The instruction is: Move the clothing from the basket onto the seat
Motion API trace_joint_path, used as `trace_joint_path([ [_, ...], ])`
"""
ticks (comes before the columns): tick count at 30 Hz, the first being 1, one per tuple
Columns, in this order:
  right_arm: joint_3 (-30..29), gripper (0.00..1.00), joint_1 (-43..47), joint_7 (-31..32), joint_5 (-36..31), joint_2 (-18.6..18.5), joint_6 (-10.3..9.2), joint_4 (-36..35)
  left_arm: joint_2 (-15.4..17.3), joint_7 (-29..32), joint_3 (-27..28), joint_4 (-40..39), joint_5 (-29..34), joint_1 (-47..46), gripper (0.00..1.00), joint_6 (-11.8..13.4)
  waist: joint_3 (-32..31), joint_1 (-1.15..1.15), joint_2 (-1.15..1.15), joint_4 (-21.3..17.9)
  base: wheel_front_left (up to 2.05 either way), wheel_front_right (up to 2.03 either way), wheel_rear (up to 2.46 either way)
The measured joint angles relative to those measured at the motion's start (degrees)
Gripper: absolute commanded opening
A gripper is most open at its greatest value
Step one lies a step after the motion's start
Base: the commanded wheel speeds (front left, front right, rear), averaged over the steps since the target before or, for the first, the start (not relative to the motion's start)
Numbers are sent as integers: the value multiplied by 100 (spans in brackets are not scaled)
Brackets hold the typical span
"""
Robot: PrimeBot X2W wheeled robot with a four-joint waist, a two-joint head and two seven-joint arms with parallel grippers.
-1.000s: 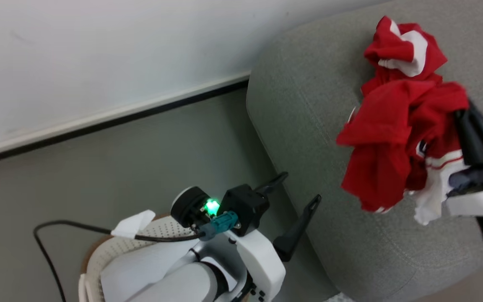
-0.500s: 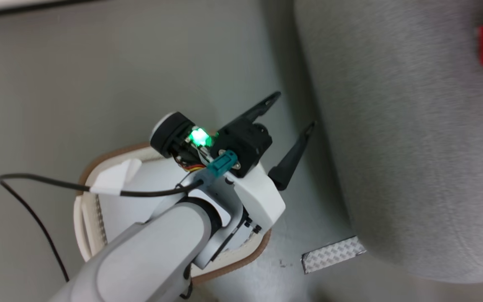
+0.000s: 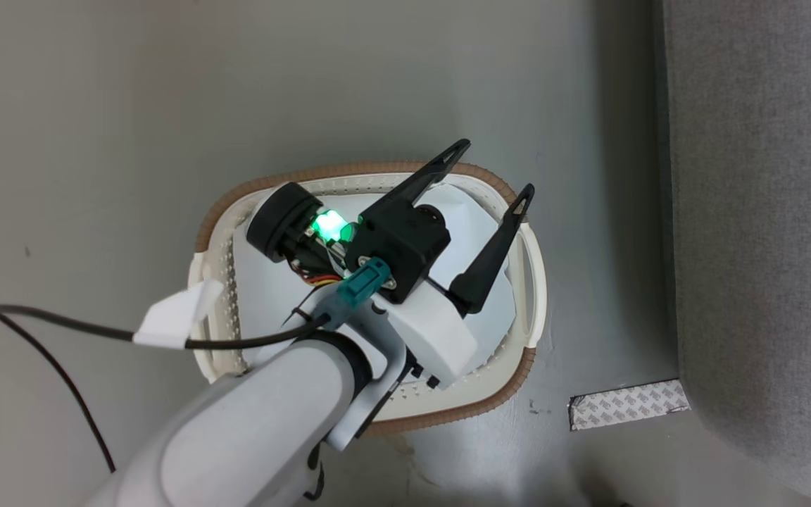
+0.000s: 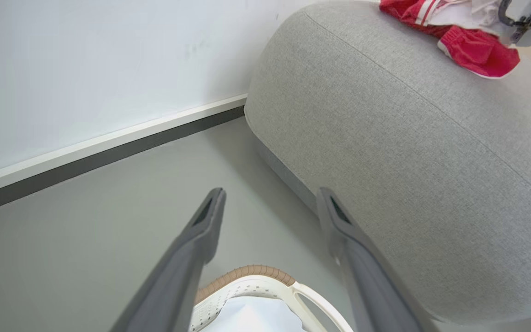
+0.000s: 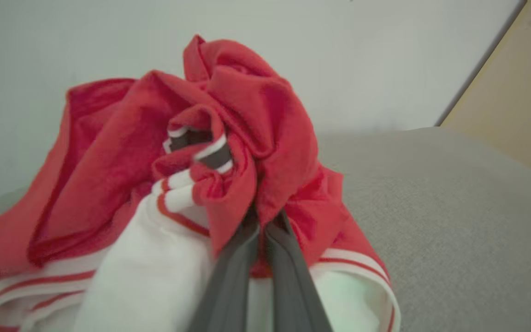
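1. The right gripper (image 5: 262, 220) is pressing its two fingers together on a bunched red-and-white garment (image 5: 251, 110), with almost no gap showing between the jaws.
2. That garment is appearing to rest on the seat (image 5: 436, 212), its white striped panels spreading over the grey fabric on either side of the fingers.
3. The left gripper (image 3: 493, 171) is hovering over the basket (image 3: 349, 171), fingers spread wide and carrying nothing.
4. A pale bluish-white liner (image 3: 479, 222) is lying in the basket beneath the spread fingers; contact is not showing in the left wrist view.
5. Judged progress: the red clothing is sitting on the seat but is not yet released, and the basket is showing no more clothing to transfer.
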Motion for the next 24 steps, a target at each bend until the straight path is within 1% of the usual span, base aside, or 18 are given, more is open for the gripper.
trace_joint_path([
  [1, -53, 71, 38, -4, -77, 99, 0, 2, -2, -30, 4, 1, 2, -4, 100, 14, -9, 0, 0, 8, 0, 0, 0],
  [2, -103, 100, 74, -5, -163, 174, 0, -26, -13, -48, 10, -2, 3, -15, 100, 14, -28, 0, 0, 5, 0, 0, 0],
  [4, -193, 100, 190, -7, -357, 310, 0, -222, -19, -88, 24, 8, 3, -38, 100, 13, -99, 0, 0, -30, 0, 0, 0],
  [7, -192, 100, 505, -10, -554, 581, 0, -708, -33, -144, 33, 40, -23, -41, 100, 8, -249, -1, 0, -98, 0, 0, 0],
  [13, -70, 100, 1567, -16, -722, 1026, 0, -1900, -60, -346, 57, 188, -220, 117, 100, -21, -719, -1, 0, -219, 0, 0, 0],
  [19, -67, 100, 2744, -16, -922, 1304, 0, -3048, -77, -700, 134, 382, -449, 510, 100, -15, -1415, -2, 0, -260, 0, 0, 0],
  [24, 113, 100, 3807, -18, -1039, 1511, 0, -3836, -51, -1093, 274, 602, -735, 1055, 100, 121, -2106, -2, 0, -202, 0, 0, 0],
])
